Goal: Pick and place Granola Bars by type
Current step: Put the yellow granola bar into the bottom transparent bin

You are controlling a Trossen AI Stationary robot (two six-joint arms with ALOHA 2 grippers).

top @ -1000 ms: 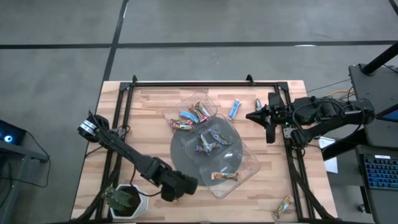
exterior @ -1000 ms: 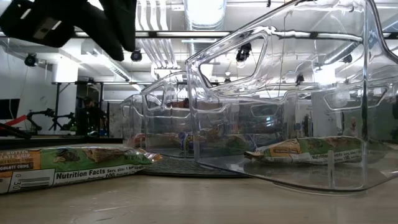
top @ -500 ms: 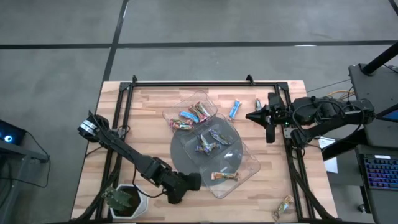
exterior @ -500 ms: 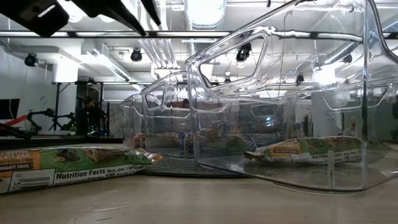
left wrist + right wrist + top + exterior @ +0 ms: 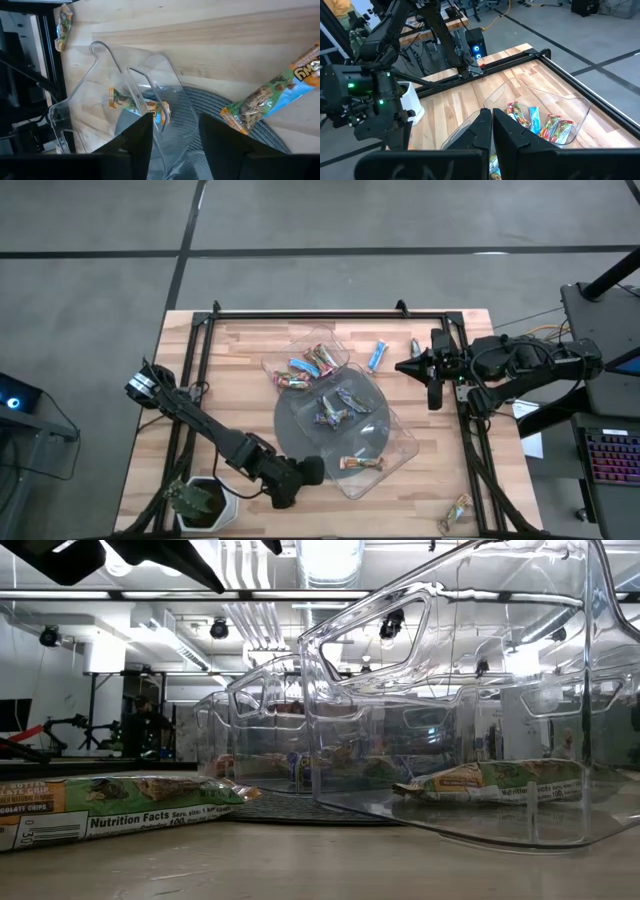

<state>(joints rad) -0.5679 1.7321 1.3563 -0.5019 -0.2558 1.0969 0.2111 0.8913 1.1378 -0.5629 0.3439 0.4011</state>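
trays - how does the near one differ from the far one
The near tray holds one orange-brown bar; the far tray holds several bars, pink and blue among them. The near tray lies partly on the grey disc; the far tray sits on the wood at the disc's far edge. Both are clear plastic.

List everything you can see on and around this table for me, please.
Table: one, pale wood, centre.
Grey disc: one, mid-table.
Clear trays: three, in a row across the disc.
Granola Bars: several, mixed colours, in the trays; a blue one and another loose beyond them; one at the near right corner; one below the left gripper.
Plant: one, green, white pot, near left corner.
Left gripper: open, by the nearest tray.
Right gripper: shut, right edge.
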